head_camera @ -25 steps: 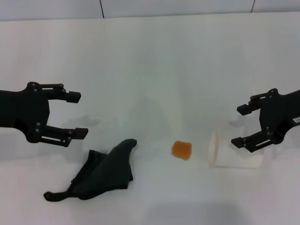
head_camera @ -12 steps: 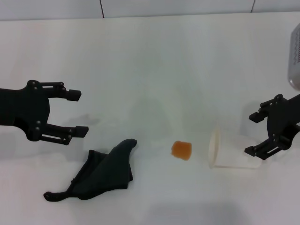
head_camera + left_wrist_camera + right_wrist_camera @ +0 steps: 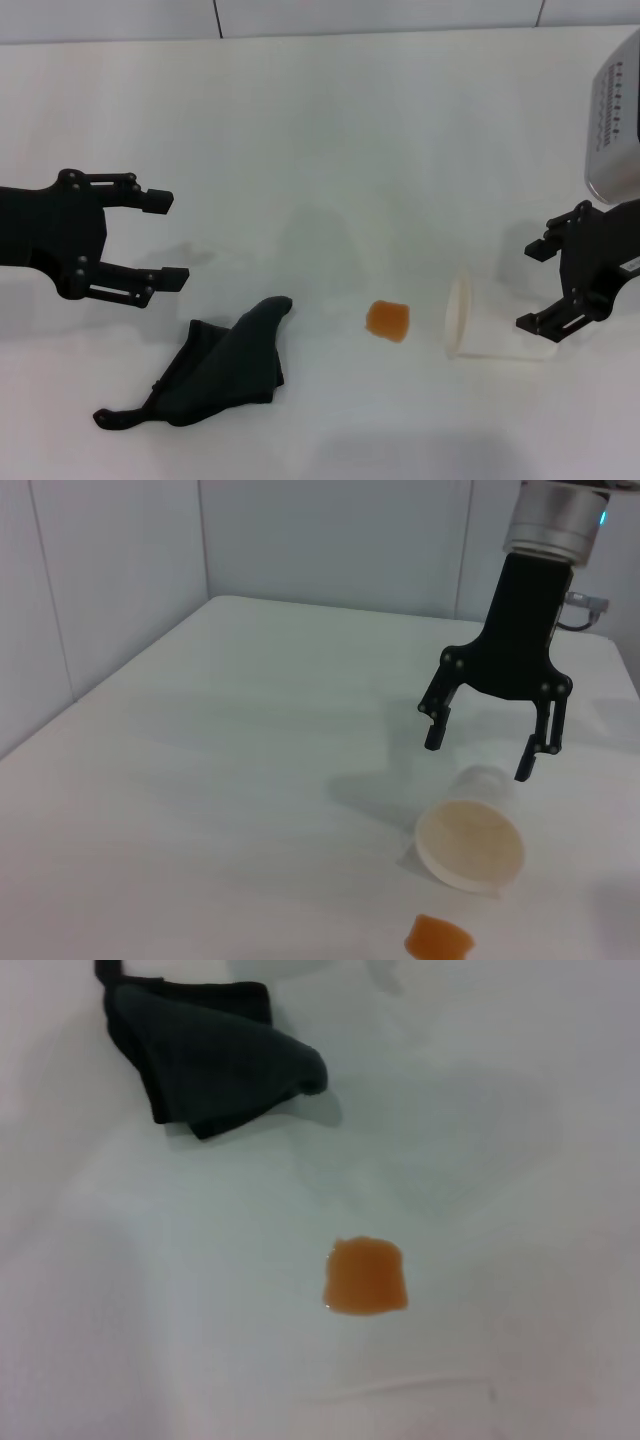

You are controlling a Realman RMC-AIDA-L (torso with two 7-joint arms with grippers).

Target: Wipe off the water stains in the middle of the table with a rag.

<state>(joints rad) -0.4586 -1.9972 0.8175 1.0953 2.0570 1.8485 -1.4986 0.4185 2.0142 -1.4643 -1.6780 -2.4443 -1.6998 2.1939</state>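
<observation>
In the head view, the white surface (image 3: 330, 130) carries three things in a row near its front edge. The rag (image 3: 215, 368), dark and crumpled with a pointed corner trailing toward the robot's left, lies on the left side. The water stains (image 3: 388, 320) form one small orange patch near the middle, well apart from the rag. Just beside the patch on its right lies a translucent cup (image 3: 492, 322) tipped on its side, its mouth facing the patch. The left tool (image 3: 168, 240) hangs over the surface behind the rag, with its fingers spread wide apart and nothing between them. The right tool (image 3: 532, 286) hangs at the cup's closed end, its fingers also apart and empty, one above the cup and one close to its far end.

In the left wrist view, the right tool (image 3: 488, 754) points downward with its fingers apart, just above the tipped cup (image 3: 472, 832). The orange patch (image 3: 438, 938) sits near the cup's mouth.

In the right wrist view, the orange patch (image 3: 365, 1276) lies on bare surface (image 3: 520, 1160), with the rag (image 3: 205, 1055) well apart from it.
</observation>
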